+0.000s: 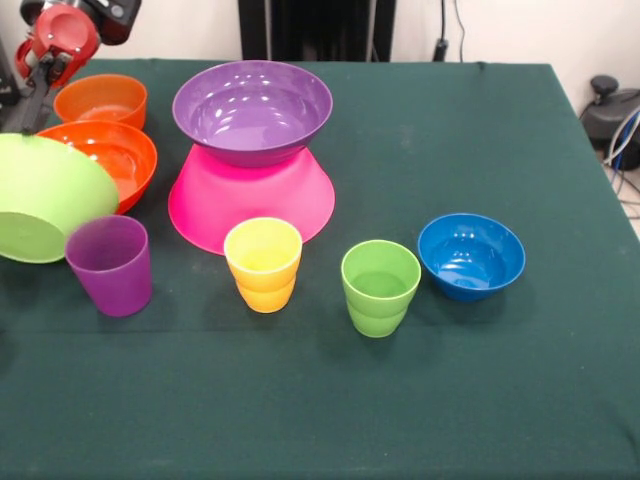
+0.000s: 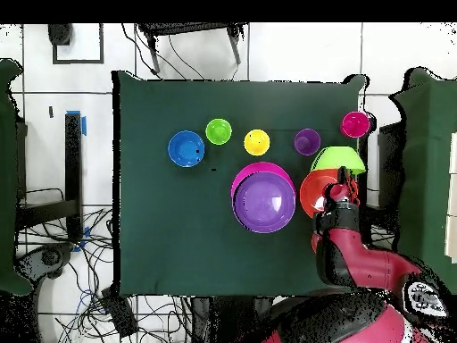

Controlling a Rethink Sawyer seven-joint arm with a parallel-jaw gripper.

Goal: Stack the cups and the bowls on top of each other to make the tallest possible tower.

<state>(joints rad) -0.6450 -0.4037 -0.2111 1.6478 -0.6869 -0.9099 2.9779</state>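
Observation:
The tower is an upright purple bowl (image 1: 252,108) on an inverted pink bowl (image 1: 250,200), also in the overhead view (image 2: 264,200). My gripper (image 1: 22,122) (image 2: 343,181) is at the far left of the front view, shut on the rim of the lime green bowl (image 1: 45,195) (image 2: 337,160). It holds that bowl tilted in front of the large orange bowl (image 1: 115,155). The small orange bowl (image 1: 101,99) sits behind. The purple cup (image 1: 110,264), yellow cup (image 1: 263,264), green cup (image 1: 380,286) and blue bowl (image 1: 471,255) stand in a row. The pink cup (image 2: 355,124) shows only from overhead.
The table's dark green cloth (image 1: 320,410) ends at the right edge (image 1: 590,200). The red arm (image 2: 344,255) reaches in over the table's edge beside the orange bowls. Cables and chairs lie around the table on the floor.

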